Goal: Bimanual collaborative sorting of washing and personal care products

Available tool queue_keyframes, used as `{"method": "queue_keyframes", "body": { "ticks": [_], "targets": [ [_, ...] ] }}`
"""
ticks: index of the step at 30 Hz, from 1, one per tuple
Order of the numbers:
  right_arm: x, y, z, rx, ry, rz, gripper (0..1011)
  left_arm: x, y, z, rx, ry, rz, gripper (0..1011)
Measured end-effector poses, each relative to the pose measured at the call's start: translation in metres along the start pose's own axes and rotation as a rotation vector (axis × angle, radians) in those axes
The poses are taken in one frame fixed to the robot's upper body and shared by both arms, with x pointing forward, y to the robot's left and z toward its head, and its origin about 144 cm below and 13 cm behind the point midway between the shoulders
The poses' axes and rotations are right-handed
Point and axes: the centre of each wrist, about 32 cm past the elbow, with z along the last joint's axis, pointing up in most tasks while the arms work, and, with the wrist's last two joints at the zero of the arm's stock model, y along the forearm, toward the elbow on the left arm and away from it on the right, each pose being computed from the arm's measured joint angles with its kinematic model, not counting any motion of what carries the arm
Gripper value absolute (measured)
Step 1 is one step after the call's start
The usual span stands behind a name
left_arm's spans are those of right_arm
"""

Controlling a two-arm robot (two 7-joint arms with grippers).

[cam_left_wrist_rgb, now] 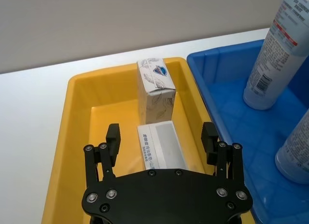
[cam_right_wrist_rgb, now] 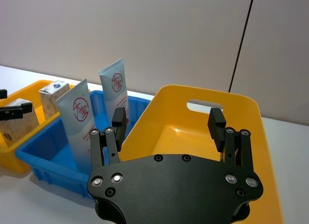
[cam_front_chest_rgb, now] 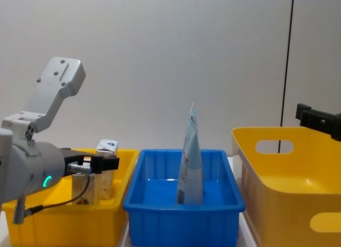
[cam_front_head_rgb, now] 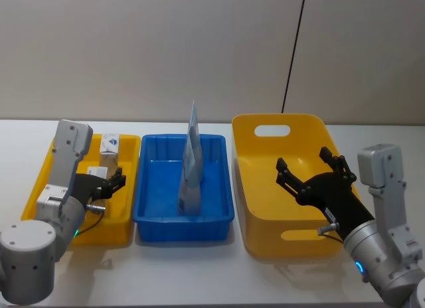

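A: Start at the near side. Left end effector (cam_left_wrist_rgb: 161,134)?

B: Low over the near half of the yellow tray (cam_left_wrist_rgb: 72,137), at the left of the counter (cam_front_head_rgb: 199,268). Fingers spread wide, pinching nothing.

A: Where is the task thing relative to it?

B: The flat box (cam_left_wrist_rgb: 161,147) sits right between the two fingers in the left wrist view, with a gap on each side. It lies just below and ahead of the tips. Can't tell any contact.

A: Right end effector (cam_right_wrist_rgb: 168,119)?

B: Hovers over the near part of the large yellow bin (cam_right_wrist_rgb: 241,103), at the right of the counter. Fingers spread, nothing between them.

A: Next thing out?

B: The small carton (cam_left_wrist_rgb: 155,86), blue logo on top, stands upright at the far end of the same yellow tray. It's just beyond the flat box, straight ahead of the left end effector. Can't tell whether the two touch.

A: Tubes?

B: Both are in the blue bin (cam_front_head_rgb: 149,218), in the middle between the two yellow ones. They stand cap-down with the crimped ends up. The nearer tube (cam_right_wrist_rgb: 79,122) has the farther tube (cam_right_wrist_rgb: 115,89) close behind it. They're to the right of the left end effector and well to the left of the right one. Neither end effector touches them.
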Motion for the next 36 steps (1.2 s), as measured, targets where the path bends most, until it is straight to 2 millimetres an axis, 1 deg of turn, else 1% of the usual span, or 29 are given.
{"method": "queue_keyframes", "body": {
  "ticks": [6, 11, 18, 36],
  "targets": [
    [0.0, 0.0, 0.0, 0.0, 0.0, 0.0, 1001, 0.0, 0.004, 0.005, 0.03, 0.007, -0.004, 1001],
    [0.0, 0.0, 0.0, 0.0, 0.0, 0.0, 1001, 0.001, 0.009, 0.014, 0.073, -0.001, -0.013, 1001],
    [0.0, 0.0, 0.0, 0.0, 0.0, 0.0, 1001, 0.003, 0.009, 0.02, 0.106, -0.019, -0.028, 1001],
    [0.0, 0.0, 0.0, 0.0, 0.0, 0.0, 1001, 0.003, -0.003, 0.011, 0.169, -0.041, -0.034, 1001]
  ]
}}
